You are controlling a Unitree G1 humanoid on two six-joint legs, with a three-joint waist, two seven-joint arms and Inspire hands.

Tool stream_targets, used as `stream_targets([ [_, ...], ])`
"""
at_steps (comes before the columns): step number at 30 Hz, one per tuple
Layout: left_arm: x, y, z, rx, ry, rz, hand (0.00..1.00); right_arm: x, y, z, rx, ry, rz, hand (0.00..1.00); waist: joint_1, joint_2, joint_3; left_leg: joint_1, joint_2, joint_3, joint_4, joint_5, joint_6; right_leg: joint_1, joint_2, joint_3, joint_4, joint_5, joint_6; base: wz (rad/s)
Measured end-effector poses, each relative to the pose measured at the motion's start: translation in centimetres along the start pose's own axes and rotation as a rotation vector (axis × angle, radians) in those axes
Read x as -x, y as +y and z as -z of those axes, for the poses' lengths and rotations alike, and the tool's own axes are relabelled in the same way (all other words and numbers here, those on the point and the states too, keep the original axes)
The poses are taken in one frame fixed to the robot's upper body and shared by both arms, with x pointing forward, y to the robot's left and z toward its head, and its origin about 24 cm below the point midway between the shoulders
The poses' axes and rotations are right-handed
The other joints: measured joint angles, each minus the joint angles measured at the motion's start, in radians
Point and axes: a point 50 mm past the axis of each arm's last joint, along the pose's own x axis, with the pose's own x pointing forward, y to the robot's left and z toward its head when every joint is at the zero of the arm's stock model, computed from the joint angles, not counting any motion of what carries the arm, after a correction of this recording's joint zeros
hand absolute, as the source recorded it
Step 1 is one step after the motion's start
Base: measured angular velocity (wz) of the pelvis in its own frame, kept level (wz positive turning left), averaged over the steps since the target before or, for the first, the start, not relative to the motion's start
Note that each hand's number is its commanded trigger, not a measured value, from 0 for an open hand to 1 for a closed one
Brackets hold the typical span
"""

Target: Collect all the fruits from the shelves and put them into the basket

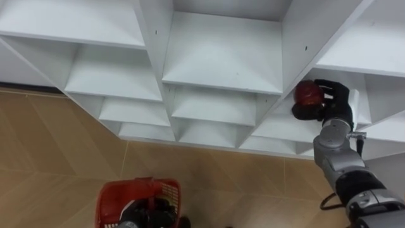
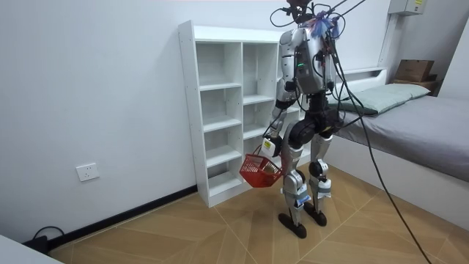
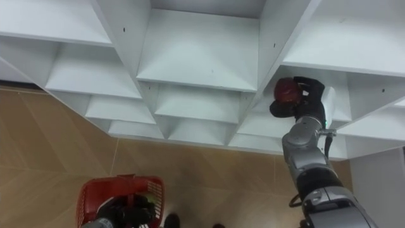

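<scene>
Robot stands facing the white open-compartment shelf unit point(image 1: 221, 69), on the wood-pattern floor point(image 1: 57, 152). Right hand point(image 1: 335, 101) is raised at the mouth of a compartment in the right-hand column, fingers clenched round a dark red round fruit point(image 1: 308, 95). The fruit is in the hand, not yet lifted from the shelf board below. Left hand point(image 2: 269, 146) hangs low by the thigh, fingers wrapped on the handle of a red plastic basket point(image 1: 126, 193). Basket is off the floor, in front of the bottom shelves.
</scene>
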Motion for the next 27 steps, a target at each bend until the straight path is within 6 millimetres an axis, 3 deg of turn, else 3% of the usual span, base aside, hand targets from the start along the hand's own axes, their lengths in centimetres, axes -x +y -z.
stream_targets([
  [9,0.0,0.0,0.2,0.006,0.005,-0.001,1.0,0.6,0.3,0.7,0.008,-0.017,-0.027,1.0,-0.012,0.01,0.005,0.029,-0.003,-0.018,-0.003,0.0,0.0,0.045,0.001,-0.018,-0.022,0.0,0.0,0.06],
  [15,0.1,-0.1,0.3,0.009,0.001,0.003,1.0,1.6,0.6,1.7,0.04,-0.06,-0.07,1.0,-0.027,0.02,-0.0007,0.059,-0.008,-0.031,-0.016,0.0,0.0,0.08,0.006,-0.02,-0.038,0.0,0.0,0.06],
  [20,0.2,-0.4,0.7,0.03,0.005,0.014,1.0,3.6,1.0,4.3,0.068,-0.049,-0.159,1.0,-0.036,0.03,-0.0239,0.109,-0.009,-0.025,-0.034,0.0,0.0,0.118,0.0,-0.013,-0.038,-0.001,0.002,-0.04],
  [23,0.4,-0.5,1.2,0.063,-0.007,0.016,1.0,5.2,1.2,5.8,0.077,-0.042,-0.22,1.0,-0.061,0.027,-0.0311,0.157,-0.011,-0.019,-0.041,0.0,0.0,0.168,0.002,0.008,-0.048,-0.004,0.006,-0.02],
  [25,0.6,-0.4,1.7,0.082,-0.004,0.013,1.0,6.9,1.3,7.5,0.086,-0.02,-0.274,1.0,-0.068,0.015,-0.0488,0.208,-0.012,-0.015,-0.064,-0.001,0.0,0.219,0.006,0.019,-0.08,-0.004,0.007,-0.08],
  [27,0.6,-0.4,1.6,0.089,-0.008,0.011,1.0,8.0,1.4,8.0,0.093,-0.027,-0.316,1.0,-0.079,0.009,-0.0524,0.227,-0.011,-0.011,-0.072,-0.001,0.0,0.238,0.009,0.022,-0.088,-0.004,0.007,-0.09],
])
